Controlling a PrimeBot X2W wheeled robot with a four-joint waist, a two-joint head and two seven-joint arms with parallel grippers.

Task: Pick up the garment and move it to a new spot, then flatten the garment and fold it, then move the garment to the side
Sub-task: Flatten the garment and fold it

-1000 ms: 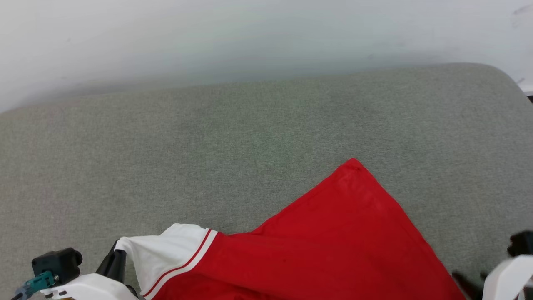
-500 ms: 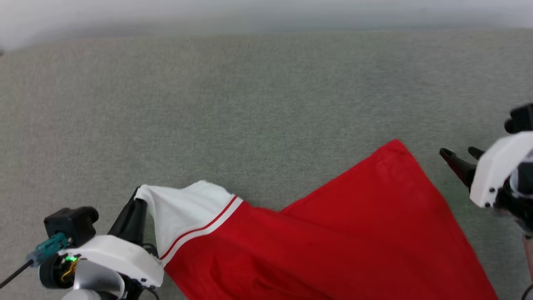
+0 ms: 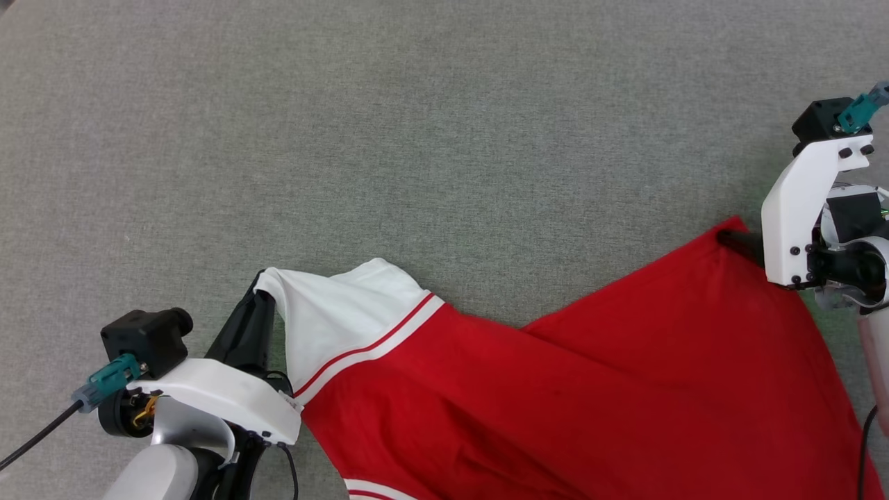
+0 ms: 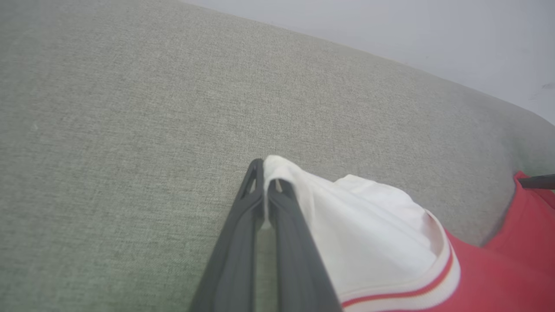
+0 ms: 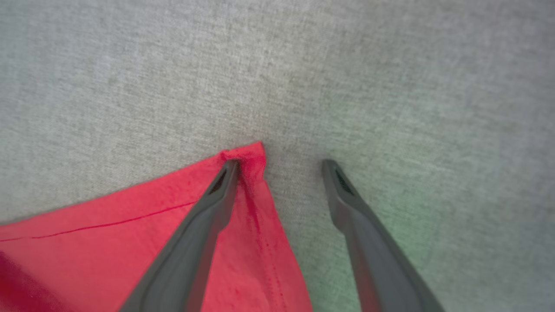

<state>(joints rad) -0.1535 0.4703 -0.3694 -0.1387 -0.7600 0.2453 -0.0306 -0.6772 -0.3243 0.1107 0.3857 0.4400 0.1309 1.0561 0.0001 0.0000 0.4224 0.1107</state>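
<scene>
Right end effector is spread wide, straddling the red hem corner. One finger sits on the cloth, the other on the bare grey fabric surface just beside it, nothing gripped. Left end effector is clamped on the white sleeve. The garment lies stretched between them, long axis left-right, so I'd guess the right one needs to close next.
</scene>
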